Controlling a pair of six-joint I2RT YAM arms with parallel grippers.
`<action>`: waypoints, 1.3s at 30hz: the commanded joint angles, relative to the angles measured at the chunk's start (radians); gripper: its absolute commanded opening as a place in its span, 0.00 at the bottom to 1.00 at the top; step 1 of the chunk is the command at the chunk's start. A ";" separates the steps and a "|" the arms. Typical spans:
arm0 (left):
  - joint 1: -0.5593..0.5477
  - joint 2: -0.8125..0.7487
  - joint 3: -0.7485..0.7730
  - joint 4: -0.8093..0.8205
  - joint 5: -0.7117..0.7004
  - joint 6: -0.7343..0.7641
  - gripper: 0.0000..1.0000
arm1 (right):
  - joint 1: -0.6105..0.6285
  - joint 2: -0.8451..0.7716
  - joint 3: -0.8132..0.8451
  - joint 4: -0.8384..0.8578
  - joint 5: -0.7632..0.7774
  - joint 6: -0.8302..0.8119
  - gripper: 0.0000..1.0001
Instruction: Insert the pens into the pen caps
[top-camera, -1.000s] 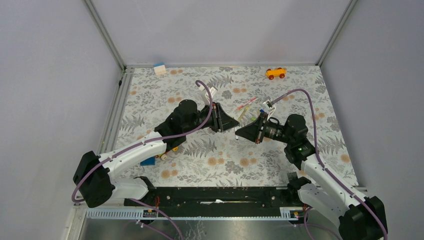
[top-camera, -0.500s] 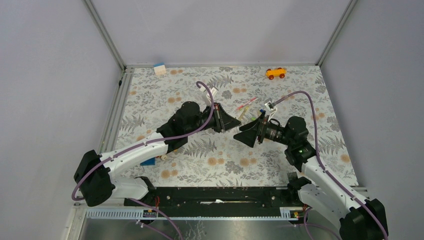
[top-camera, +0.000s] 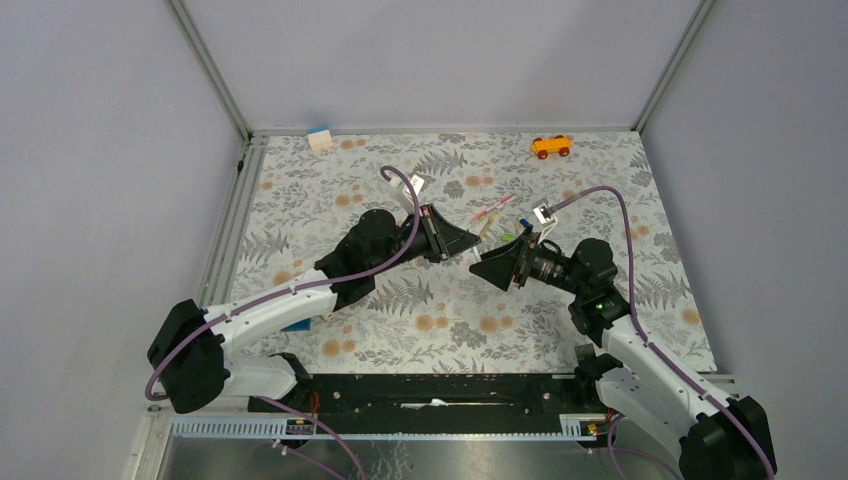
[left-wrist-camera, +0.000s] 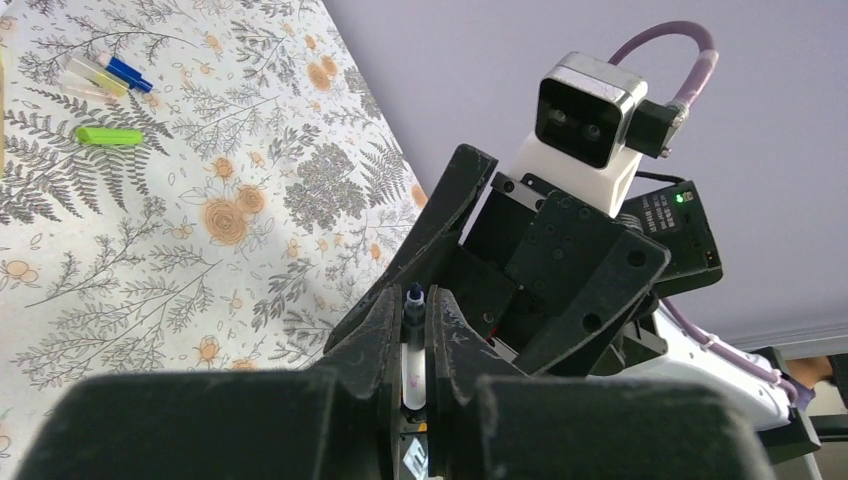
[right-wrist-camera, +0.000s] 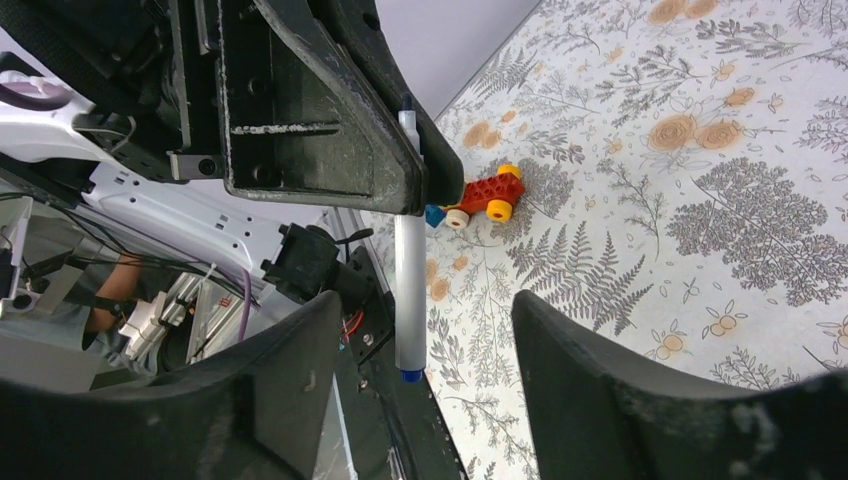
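Since a second ago both arms have shifted only slightly, and the two hands still meet tip to tip near the middle of the top view, above the tabletop (top-camera: 300, 200). At the upper left of that view a white-and-blue block (top-camera: 319, 138) lies by the back edge. Right of it, at centre, the left hand (top-camera: 468, 242) points right, its fingers together and clamped on a white pen (right-wrist-camera: 408, 270) with dark blue ends. In the left wrist view that pen stands upright between the two pads, its dark tip just past them. The right hand (top-camera: 483, 267) faces it from the right; whether the two hands touch I cannot tell. In the right wrist view its fingers (right-wrist-camera: 290, 390) stand apart on either side of the pen's lower half, not touching it. Beyond the hands, toward the upper right, a pink pen (top-camera: 492, 210) and a yellow pen (left-wrist-camera: 93, 75) lie on the tabletop, with a lime green cap (left-wrist-camera: 110, 136) near them. Farthest right, near the back edge, sits an orange car (top-camera: 552, 146).
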 joint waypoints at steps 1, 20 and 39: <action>-0.005 -0.024 -0.005 0.094 -0.026 -0.030 0.00 | 0.007 -0.016 -0.009 0.091 0.030 0.026 0.64; -0.015 -0.023 -0.019 0.098 -0.075 -0.043 0.00 | 0.007 0.023 -0.007 0.118 0.062 0.043 0.32; -0.036 -0.010 -0.012 0.112 -0.096 -0.049 0.00 | 0.006 0.028 -0.008 0.110 0.070 0.044 0.30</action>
